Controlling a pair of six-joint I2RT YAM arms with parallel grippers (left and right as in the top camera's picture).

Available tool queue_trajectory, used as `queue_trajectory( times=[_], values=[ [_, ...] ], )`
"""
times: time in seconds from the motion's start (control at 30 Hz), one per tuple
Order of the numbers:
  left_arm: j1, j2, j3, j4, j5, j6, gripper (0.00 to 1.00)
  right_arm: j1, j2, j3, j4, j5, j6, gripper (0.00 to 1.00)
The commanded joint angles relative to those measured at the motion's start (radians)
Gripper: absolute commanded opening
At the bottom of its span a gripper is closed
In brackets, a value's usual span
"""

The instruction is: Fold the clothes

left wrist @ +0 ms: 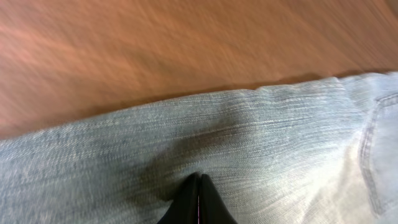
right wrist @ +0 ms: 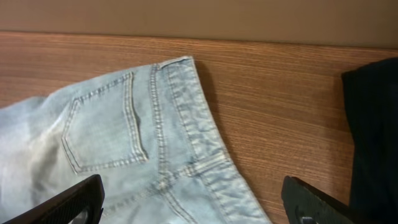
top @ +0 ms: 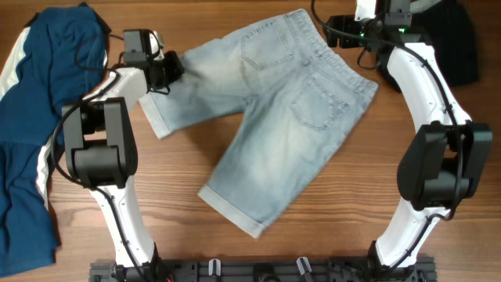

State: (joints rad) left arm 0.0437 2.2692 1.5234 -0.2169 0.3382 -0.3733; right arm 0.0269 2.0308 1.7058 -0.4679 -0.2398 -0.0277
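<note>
Light blue denim shorts (top: pixel 274 110) lie spread on the wooden table, back pockets up, one leg pointing left and one toward the front. My left gripper (top: pixel 167 70) is over the upper edge of the left leg. In the left wrist view its fingers (left wrist: pixel 199 182) are pressed together on the denim (left wrist: pixel 261 137), with a small crease running to the tips. My right gripper (top: pixel 344 35) hovers at the waistband's far right corner. In the right wrist view it (right wrist: pixel 193 205) is wide open and empty above the waistband and a back pocket (right wrist: pixel 106 130).
A dark blue garment with a white stripe (top: pixel 47 102) lies at the table's left side. A black garment (top: pixel 458 39) lies at the far right corner and also shows in the right wrist view (right wrist: pixel 373 137). Bare wood (top: pixel 180 164) surrounds the shorts.
</note>
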Motion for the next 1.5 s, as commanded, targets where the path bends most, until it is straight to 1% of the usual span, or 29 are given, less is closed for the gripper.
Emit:
queue_trajectory(
  times=[0.0, 0.03, 0.17, 0.2, 0.23, 0.27, 0.3, 0.33, 0.37, 0.4, 0.43, 0.5, 0.63, 0.8, 0.87, 1.0, 1.07, 1.13, 1.23, 1.37, 1.47],
  values=[
    [0.04, 0.1, 0.084, -0.029, -0.263, 0.09, 0.04, 0.021, 0.008, 0.001, 0.008, -0.015, 0.009, 0.92],
    [0.04, 0.1, 0.13, -0.03, -0.262, 0.106, 0.04, 0.026, 0.008, 0.001, 0.011, -0.015, 0.009, 0.92],
    [0.038, 0.099, 0.274, -0.063, -0.261, 0.108, 0.06, 0.047, 0.008, 0.001, 0.045, -0.015, 0.004, 0.92],
    [0.036, 0.099, 0.309, -0.087, -0.261, 0.108, 0.13, 0.052, 0.01, 0.001, 0.063, -0.015, 0.003, 0.92],
    [0.032, 0.098, 0.348, -0.121, -0.261, 0.108, 0.24, 0.055, 0.017, 0.001, 0.09, -0.015, 0.002, 0.93],
    [0.028, 0.098, 0.369, -0.144, -0.261, 0.108, 0.42, 0.057, 0.025, 0.001, 0.116, -0.015, 0.002, 0.93],
    [0.022, 0.095, 0.4, -0.185, -0.261, 0.108, 0.53, 0.057, 0.039, 0.001, 0.144, -0.015, 0.003, 0.93],
    [0.014, 0.091, 0.425, -0.227, -0.261, 0.108, 0.74, 0.058, 0.052, 0.001, 0.172, -0.018, 0.004, 0.93],
    [0.006, 0.084, 0.449, -0.274, -0.262, 0.109, 0.87, 0.058, 0.073, 0.002, 0.203, -0.025, 0.005, 0.93],
    [-0.004, 0.071, 0.477, -0.341, -0.262, 0.114, 0.89, 0.058, 0.095, 0.002, 0.236, -0.037, 0.005, 0.92],
    [-0.013, 0.058, 0.497, -0.387, -0.262, 0.128, 0.94, 0.058, 0.124, 0.002, 0.275, -0.051, 0.005, 0.89],
    [-0.036, 0.019, 0.52, -0.466, -0.27, 0.135, 1.0, 0.058, 0.171, 0.003, 0.337, -0.059, 0.006, 0.87],
    [-0.098, -0.089, 0.525, -0.586, -0.28, 0.134, 1.0, 0.059, 0.28, 0.066, 0.411, -0.082, 0.035, 0.85],
    [-0.187, -0.175, 0.525, -0.697, -0.281, 0.123, 1.0, 0.059, 0.393, 0.188, 0.368, -0.148, 0.058, 0.84],
    [-0.222, -0.186, 0.525, -0.741, -0.311, 0.074, 1.0, 0.059, 0.409, 0.197, 0.303, -0.154, 0.055, 0.84],
    [-0.238, -0.186, 0.525, -0.789, -0.343, 0.02, 1.0, 0.059, 0.409, 0.197, 0.142, -0.154, 0.003, 0.84],
    [-0.237, -0.186, 0.525, -0.793, -0.345, 0.017, 1.0, 0.059, 0.415, 0.197, 0.056, -0.136, -0.037, 0.85],
    [-0.236, -0.186, 0.525, -0.791, -0.352, 0.017, 1.0, 0.059, 0.424, 0.197, -0.008, -0.091, -0.052, 0.87],
    [-0.236, -0.186, 0.525, -0.791, -0.357, 0.017, 1.0, 0.059, 0.433, 0.197, -0.047, 0.0, -0.045, 0.87],
    [-0.236, -0.186, 0.525, -0.791, -0.358, 0.017, 1.0, 0.059, 0.433, 0.197, -0.103, 0.253, 0.019, 0.88],
    [-0.236, -0.186, 0.525, -0.791, -0.358, 0.017, 1.0, 0.055, 0.433, 0.197, -0.17, 0.401, 0.031, 0.9]
  ],
)
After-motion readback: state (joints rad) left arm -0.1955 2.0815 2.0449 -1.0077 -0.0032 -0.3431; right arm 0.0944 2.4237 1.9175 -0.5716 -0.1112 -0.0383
